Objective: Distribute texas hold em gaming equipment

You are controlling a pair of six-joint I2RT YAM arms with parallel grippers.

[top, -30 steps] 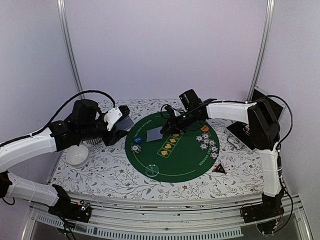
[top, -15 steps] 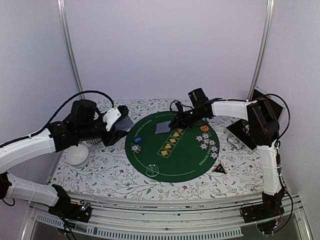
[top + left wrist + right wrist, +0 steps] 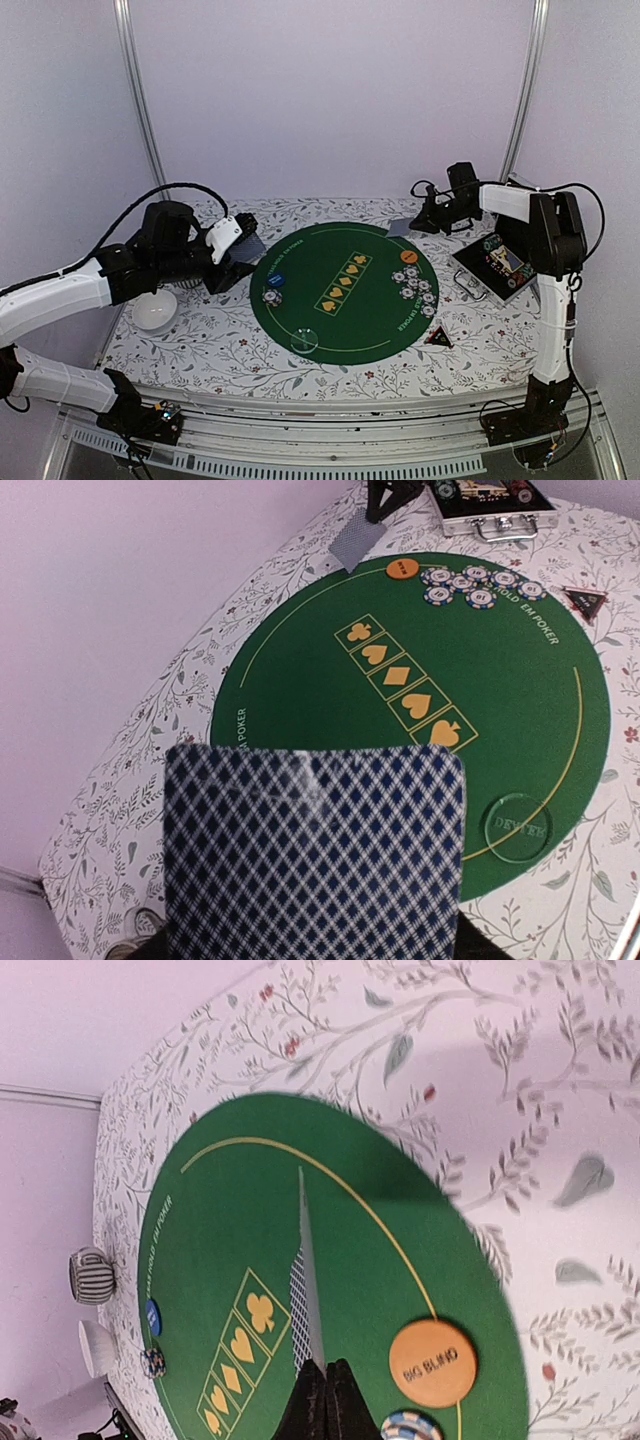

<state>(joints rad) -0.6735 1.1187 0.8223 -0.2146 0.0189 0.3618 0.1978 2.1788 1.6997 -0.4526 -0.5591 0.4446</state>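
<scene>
My left gripper (image 3: pixel 238 260), part open, holds grey-blue-backed playing cards (image 3: pixel 315 850) above the left edge of the round green mat (image 3: pixel 350 310); the cards hide its fingers in the left wrist view. My right gripper (image 3: pixel 418 224) is shut on one card (image 3: pixel 400 227), held above the mat's far right edge. That card shows edge-on in the right wrist view (image 3: pixel 303 1290). A cluster of whitish chips (image 3: pixel 415 285) and an orange button (image 3: pixel 409 256) lie on the mat's right. A blue button (image 3: pixel 277 280) and a chip stack (image 3: pixel 272 296) lie on its left.
A clear round disc (image 3: pixel 304 340) lies at the mat's near edge. An open metal chip case (image 3: pixel 497 262) stands at the right, with a black triangle (image 3: pixel 438 337) in front of it. A white bowl (image 3: pixel 155 312) and a striped mug (image 3: pixel 91 1276) stand at the left.
My right gripper has carried its card from the middle of the mat to the far right edge. The left arm has stayed still with its cards.
</scene>
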